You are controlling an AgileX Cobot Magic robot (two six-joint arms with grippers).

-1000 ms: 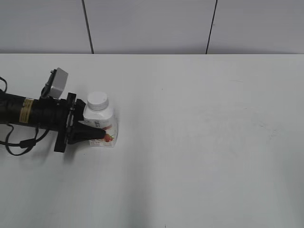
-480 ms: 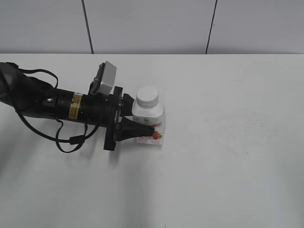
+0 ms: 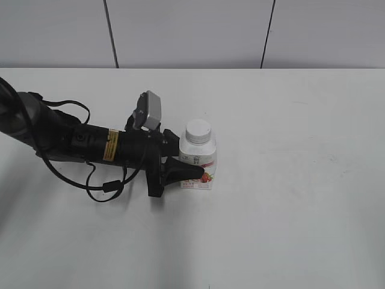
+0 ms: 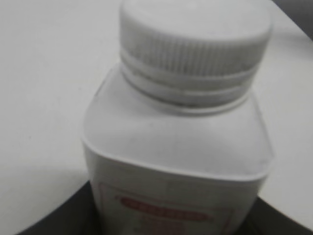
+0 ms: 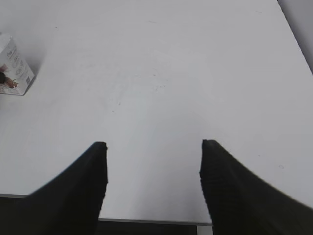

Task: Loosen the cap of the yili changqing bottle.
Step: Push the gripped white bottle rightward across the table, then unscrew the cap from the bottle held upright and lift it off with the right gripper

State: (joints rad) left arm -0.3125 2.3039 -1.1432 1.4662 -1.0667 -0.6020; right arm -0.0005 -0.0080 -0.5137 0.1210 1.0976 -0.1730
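We see a matte black, tube-shaped robot arm (image 3: 72, 139) with a narrow yellow label band (image 3: 108, 146) wrapped round its forearm. Thin black cables (image 3: 90, 180) loop loosely beneath it. A small light-grey box-shaped camera (image 3: 148, 111) sits on top at the wrist, just behind a flat black flange (image 3: 154, 171). The left tool (image 3: 192, 170) tapers into pointed black fingers (image 3: 183, 172). The right tool (image 5: 152, 147) shows two broad, dark, finely textured fingers (image 5: 88, 176).
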